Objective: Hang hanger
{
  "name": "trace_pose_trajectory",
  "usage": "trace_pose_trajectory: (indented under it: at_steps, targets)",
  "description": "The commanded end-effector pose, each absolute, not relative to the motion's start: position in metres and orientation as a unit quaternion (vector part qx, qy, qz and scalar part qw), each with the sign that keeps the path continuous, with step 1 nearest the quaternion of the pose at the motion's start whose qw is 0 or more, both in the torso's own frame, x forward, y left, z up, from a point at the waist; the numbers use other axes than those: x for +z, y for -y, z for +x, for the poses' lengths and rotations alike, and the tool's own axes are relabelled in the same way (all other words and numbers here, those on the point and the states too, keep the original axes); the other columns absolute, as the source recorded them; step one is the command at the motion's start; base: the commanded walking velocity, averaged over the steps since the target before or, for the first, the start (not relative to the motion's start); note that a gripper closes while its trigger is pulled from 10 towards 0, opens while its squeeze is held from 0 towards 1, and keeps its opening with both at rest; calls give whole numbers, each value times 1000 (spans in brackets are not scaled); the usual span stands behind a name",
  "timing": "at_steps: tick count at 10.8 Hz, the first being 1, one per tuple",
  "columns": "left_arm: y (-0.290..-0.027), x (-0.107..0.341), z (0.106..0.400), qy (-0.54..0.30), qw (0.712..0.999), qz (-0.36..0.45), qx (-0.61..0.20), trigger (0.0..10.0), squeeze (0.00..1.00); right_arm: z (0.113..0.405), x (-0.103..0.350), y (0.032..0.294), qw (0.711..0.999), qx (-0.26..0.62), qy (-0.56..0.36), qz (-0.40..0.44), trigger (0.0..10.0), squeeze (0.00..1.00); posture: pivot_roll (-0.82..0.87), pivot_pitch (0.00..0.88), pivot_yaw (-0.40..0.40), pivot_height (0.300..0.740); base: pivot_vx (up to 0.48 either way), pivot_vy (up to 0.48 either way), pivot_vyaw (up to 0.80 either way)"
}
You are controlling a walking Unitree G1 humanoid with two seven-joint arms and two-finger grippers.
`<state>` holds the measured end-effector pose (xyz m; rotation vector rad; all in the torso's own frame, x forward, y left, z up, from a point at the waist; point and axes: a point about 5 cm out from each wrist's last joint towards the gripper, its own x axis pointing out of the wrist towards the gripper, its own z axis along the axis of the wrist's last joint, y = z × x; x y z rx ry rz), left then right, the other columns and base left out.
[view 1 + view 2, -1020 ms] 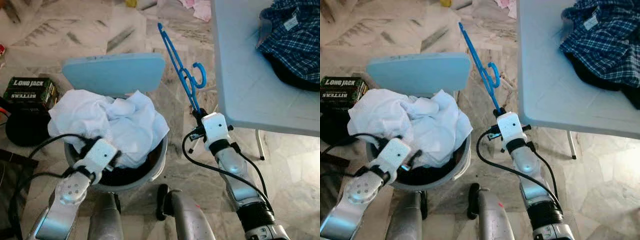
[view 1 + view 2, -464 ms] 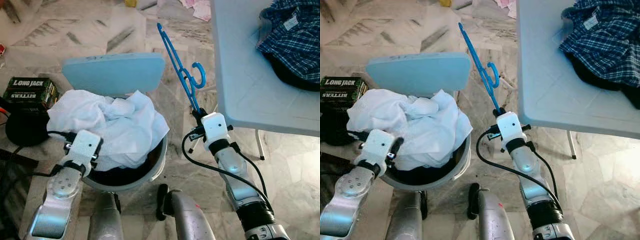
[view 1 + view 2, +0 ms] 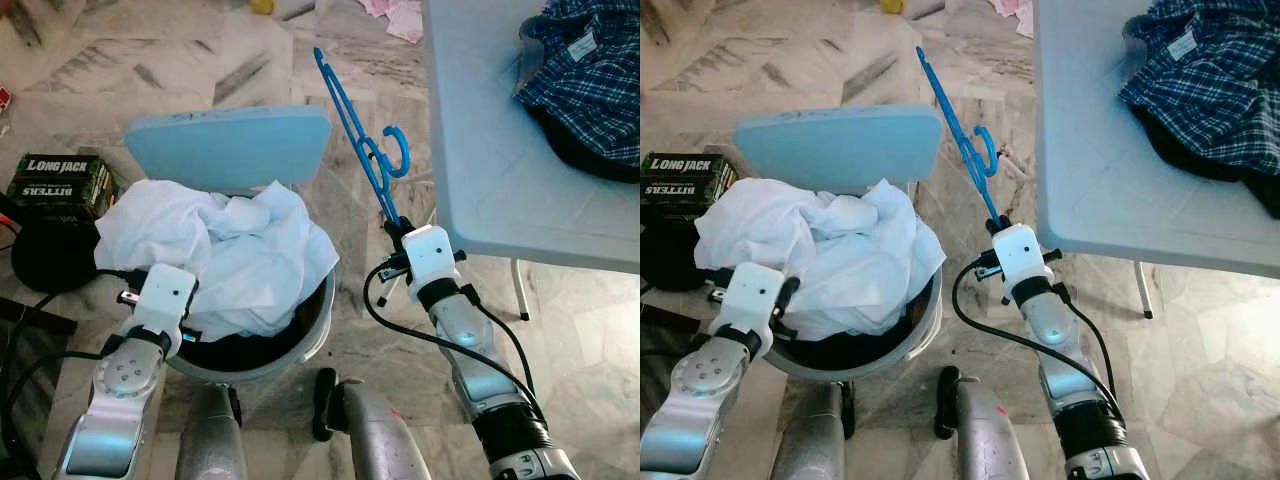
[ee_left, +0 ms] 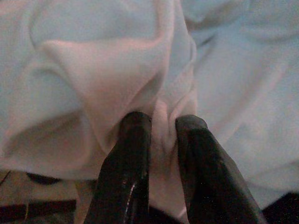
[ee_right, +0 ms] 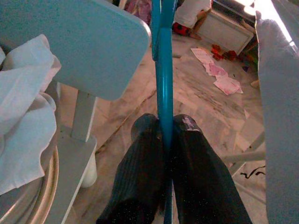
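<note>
A blue plastic hanger [image 3: 365, 150] points up and away over the floor, its hook [image 3: 400, 150] turned toward the table. My right gripper [image 3: 393, 228] is shut on the hanger's lower end; in the right wrist view the two black fingers [image 5: 140, 154] clamp the blue bar [image 5: 163, 84]. My left gripper [image 4: 161, 122] is partly open around a fold of the white cloth [image 3: 220, 250] at the near left rim of the basin [image 3: 305, 340]. The cloth is heaped in the basin.
A light blue chair back [image 3: 230, 145] stands just behind the basin. A grey-white table [image 3: 480, 150] is on the right, with a blue plaid shirt [image 3: 590, 80] on it. A dark "Long Jack" box [image 3: 60, 180] and a black object sit on the marble floor at left.
My left gripper has moved left along the basin's near rim to the cloth's left edge. The right arm and the hanger have stayed put.
</note>
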<state>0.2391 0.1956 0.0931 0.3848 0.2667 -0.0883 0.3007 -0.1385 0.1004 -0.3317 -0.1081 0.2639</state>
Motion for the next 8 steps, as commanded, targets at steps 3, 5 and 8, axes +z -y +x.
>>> trace_pose_trajectory:
  at_steps: [3,5,8]
  targets:
    - [-188,103,247,-76,986,140,-57,0,0,299,97,143,977,122,51,-166,10000,0,101,294,-112,740,0,0,0]
    - [-187,107,250,-51,991,110,-48,0,0,299,97,145,978,119,51,-166,10000,0,99,288,-111,740,0,0,0]
    - [-186,111,252,-18,993,111,-46,0,0,300,96,143,978,118,53,-166,10000,0,102,278,-109,740,0,0,0]
